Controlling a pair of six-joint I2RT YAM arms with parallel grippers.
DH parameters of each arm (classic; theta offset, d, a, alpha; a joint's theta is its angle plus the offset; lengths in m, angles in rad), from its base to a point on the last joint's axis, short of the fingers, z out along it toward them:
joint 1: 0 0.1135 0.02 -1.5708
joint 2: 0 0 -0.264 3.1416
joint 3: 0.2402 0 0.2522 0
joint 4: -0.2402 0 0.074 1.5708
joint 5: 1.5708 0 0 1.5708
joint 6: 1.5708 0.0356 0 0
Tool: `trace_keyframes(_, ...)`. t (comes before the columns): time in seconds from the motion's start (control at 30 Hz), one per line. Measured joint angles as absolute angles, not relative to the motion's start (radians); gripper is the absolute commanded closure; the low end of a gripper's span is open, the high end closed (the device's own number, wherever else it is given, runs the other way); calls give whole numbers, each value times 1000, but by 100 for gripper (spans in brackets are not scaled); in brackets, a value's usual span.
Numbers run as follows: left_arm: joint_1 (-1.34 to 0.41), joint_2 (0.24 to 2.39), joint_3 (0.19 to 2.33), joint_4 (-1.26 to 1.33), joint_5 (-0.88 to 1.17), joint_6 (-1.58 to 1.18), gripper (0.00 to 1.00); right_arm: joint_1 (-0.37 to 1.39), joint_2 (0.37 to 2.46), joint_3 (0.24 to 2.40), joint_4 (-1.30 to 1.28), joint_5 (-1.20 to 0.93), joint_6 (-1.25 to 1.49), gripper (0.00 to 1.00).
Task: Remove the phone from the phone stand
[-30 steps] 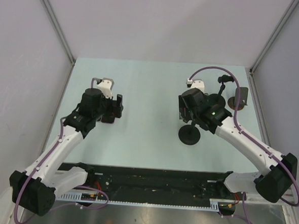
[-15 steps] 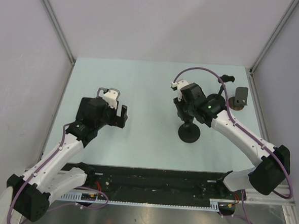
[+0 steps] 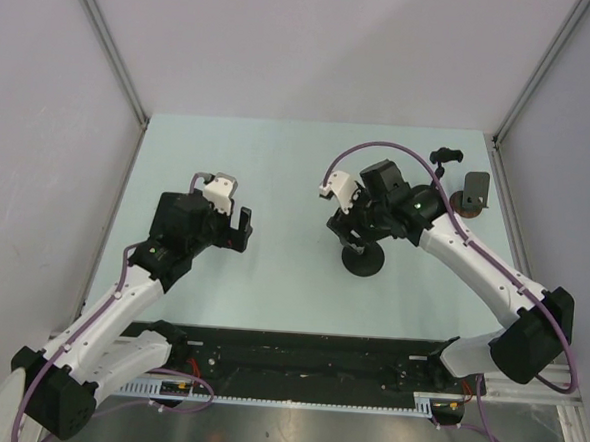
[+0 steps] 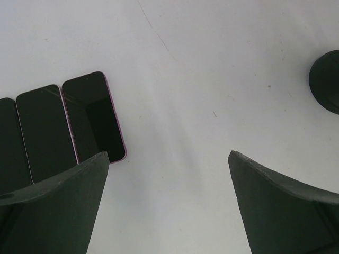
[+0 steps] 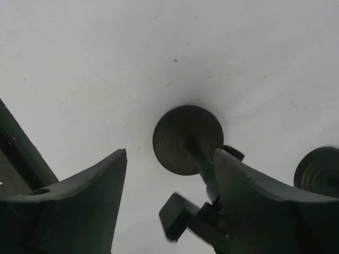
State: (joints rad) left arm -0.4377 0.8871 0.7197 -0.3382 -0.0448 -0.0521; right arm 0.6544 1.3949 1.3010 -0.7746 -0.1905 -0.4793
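Observation:
Three dark phones lie flat side by side on the table in the left wrist view; the rightmost phone (image 4: 93, 117) has a pink edge. My left gripper (image 4: 168, 153) is open and empty above the table, to the right of them (image 3: 236, 227). The top view hides the phones under the left arm. A black phone stand (image 3: 364, 260) has a round base (image 5: 186, 138), a thin stem and an empty clamp head (image 5: 177, 216). My right gripper (image 5: 170, 153) is open and straddles its stem from above (image 3: 347, 227); its right finger (image 5: 249, 196) is close against the stem.
Two more stands are at the back right: a thin black one (image 3: 444, 156) and one with a brown base and a dark rectangular plate (image 3: 473, 192). Another round black base (image 5: 318, 170) is at the right of the right wrist view. Walls enclose the table.
My right gripper has swung left and come down round the black stand, whose base has shifted slightly left. My left gripper has drifted a little right and nearer, still open.

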Motion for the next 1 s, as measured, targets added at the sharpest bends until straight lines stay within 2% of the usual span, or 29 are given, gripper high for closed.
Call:
trace_keyframes(0.03,-438,887,720,-338,-45,-52,0,651,1395,1303,-774,-188,-480,15)
trace_keyframes(0.13,-438,888,720,-338,-45,-52,0,651,1393,1304,-767,-171,-470,6)
trace_keyframes(0.37,-438,894,720,-337,-45,-52,0,675,1261,1304,-698,-29,-330,7)
trace_keyframes(0.57,-438,912,720,-333,-45,-52,0,625,1110,1320,-702,103,-183,15)
trace_keyframes(0.67,-438,918,720,-331,-45,-52,0,554,1086,1314,-750,118,-123,23)
trace_keyframes(0.9,-440,929,720,-330,-46,-52,0,401,1058,1209,-811,49,-48,44)
trace_keyframes(1.0,-445,933,720,-330,-46,-52,0,377,1060,1165,-812,-12,-40,47)
